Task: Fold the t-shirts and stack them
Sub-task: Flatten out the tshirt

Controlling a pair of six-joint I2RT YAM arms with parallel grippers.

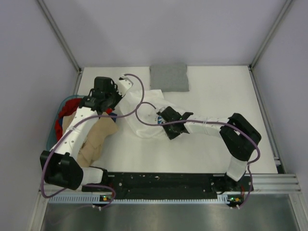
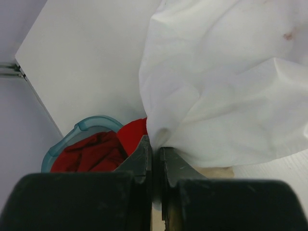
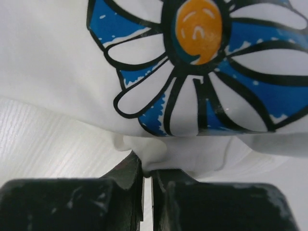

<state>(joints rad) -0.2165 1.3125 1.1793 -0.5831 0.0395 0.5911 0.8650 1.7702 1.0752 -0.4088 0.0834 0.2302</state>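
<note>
The white t-shirt [image 1: 144,108] with the blue daisy print lies crumpled on the table's middle, stretched between both grippers. My left gripper [image 1: 115,96] is shut on its left edge; the left wrist view shows white cloth [image 2: 226,86] pinched between the jaws at my left gripper [image 2: 155,144]. My right gripper [image 1: 166,120] is shut on the shirt's right part; in the right wrist view the daisy print [image 3: 202,62] fills the frame and a white fold sits in my right gripper [image 3: 147,168]. The grey t-shirt [image 1: 169,77] lies folded flat at the table's far edge.
A teal basket [image 1: 54,126] with red cloth [image 1: 62,115] stands off the table's left edge; it also shows in the left wrist view [image 2: 84,127]. A tan garment [image 1: 96,137] hangs over it onto the table. Grey walls enclose the table.
</note>
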